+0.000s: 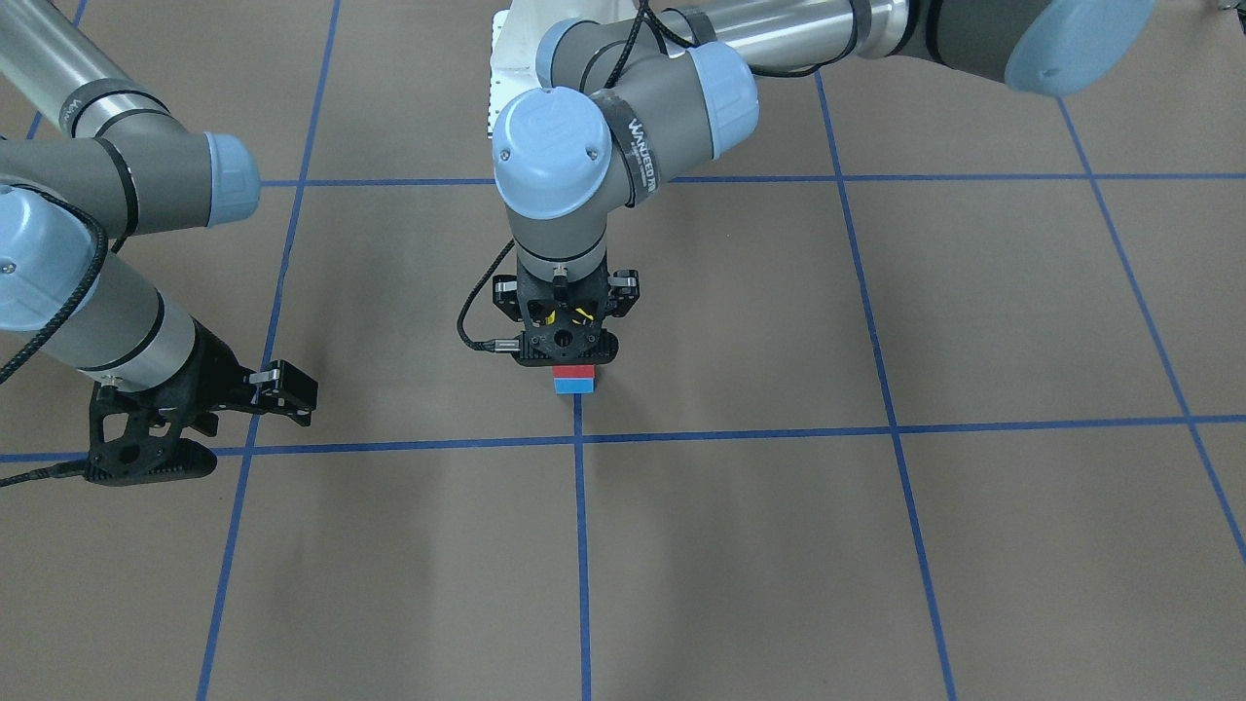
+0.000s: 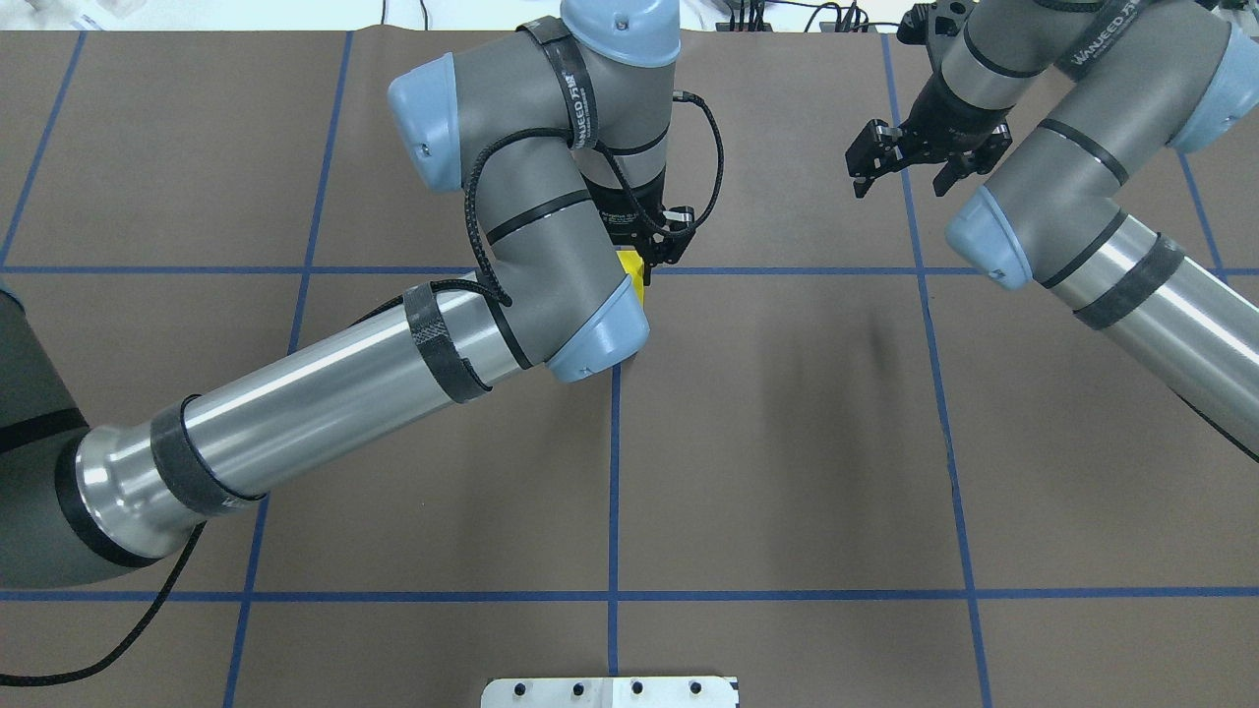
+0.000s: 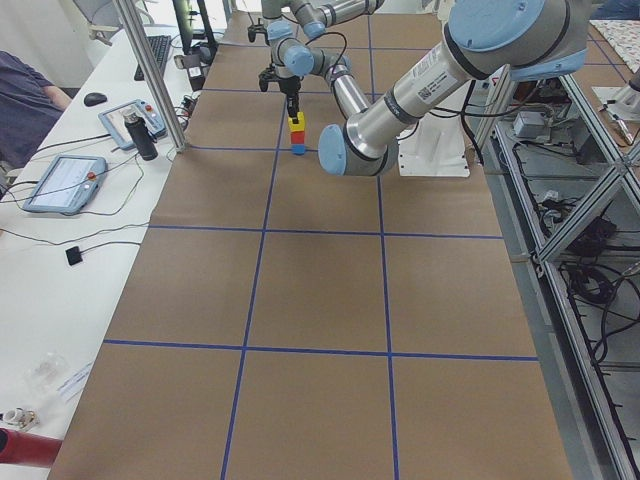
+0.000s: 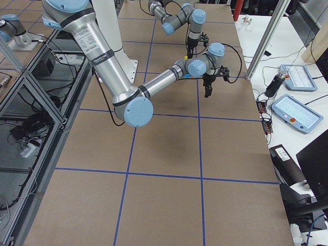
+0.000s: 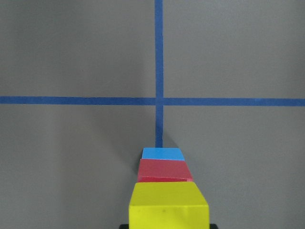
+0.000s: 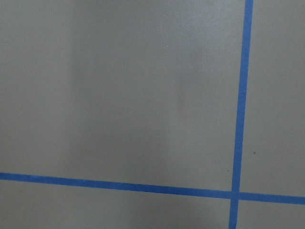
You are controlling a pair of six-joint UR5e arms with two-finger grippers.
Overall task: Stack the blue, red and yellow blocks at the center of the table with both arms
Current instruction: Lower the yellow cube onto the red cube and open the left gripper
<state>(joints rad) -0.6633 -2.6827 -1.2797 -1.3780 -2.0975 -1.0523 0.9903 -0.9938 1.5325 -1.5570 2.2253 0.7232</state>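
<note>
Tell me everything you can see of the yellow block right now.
The yellow block is a plain, matte, solid-coloured cube, upright on top of the red block, which rests on the blue block by a tape crossing. The left gripper is down around it; it grips the block.

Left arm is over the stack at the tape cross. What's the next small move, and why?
Probably open the left tool a little to release the yellow cube block. In the left wrist view it appears seated on the red cube block, which rests on the blue cube block, so nothing seems left to place.
</note>
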